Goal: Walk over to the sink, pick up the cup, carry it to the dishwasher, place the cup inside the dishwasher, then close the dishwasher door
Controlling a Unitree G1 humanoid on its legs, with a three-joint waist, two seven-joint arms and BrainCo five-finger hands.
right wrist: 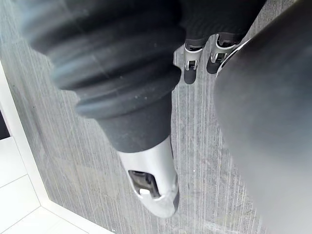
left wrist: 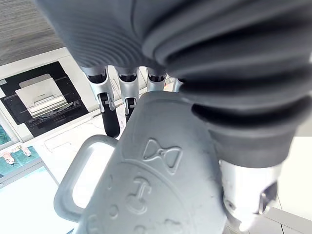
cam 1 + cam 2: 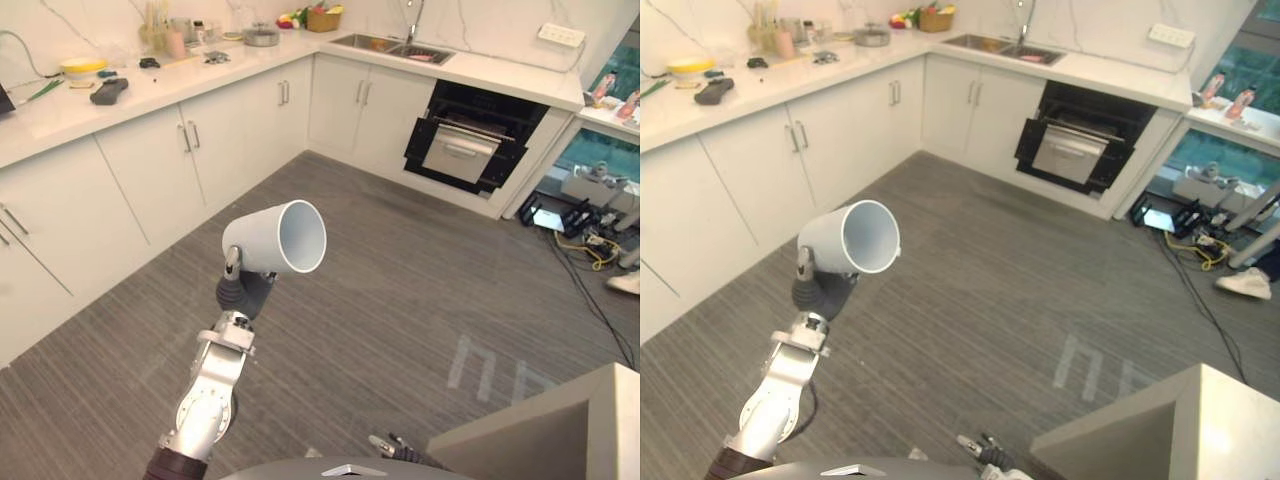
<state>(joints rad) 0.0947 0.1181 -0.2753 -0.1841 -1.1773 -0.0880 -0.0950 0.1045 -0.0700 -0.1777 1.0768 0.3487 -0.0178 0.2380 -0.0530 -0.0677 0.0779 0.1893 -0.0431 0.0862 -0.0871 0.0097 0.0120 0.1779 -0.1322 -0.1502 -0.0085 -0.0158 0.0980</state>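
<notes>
Left robot hand (image 3: 233, 290) is mostly hidden behind the cup (image 3: 275, 237) in the head views. Its wrist view shows the fingers (image 2: 127, 92) curled round the cup's body beside the handle (image 2: 73, 180), gripping it. The cup is held up over the grey floor (image 3: 400, 280), lying on its side with its mouth turned to the robot's right. Along the far wall, the counter (image 3: 500, 78) carries the sink (image 3: 392, 47) near its corner. Below the counter's right end the dishwasher (image 3: 470, 140) stands with its door part-way down, its inside hard to make out. Right robot hand (image 1: 156, 187) hangs low over the floor, fingers relaxed and holding nothing, partly masked by its dark cover.
</notes>
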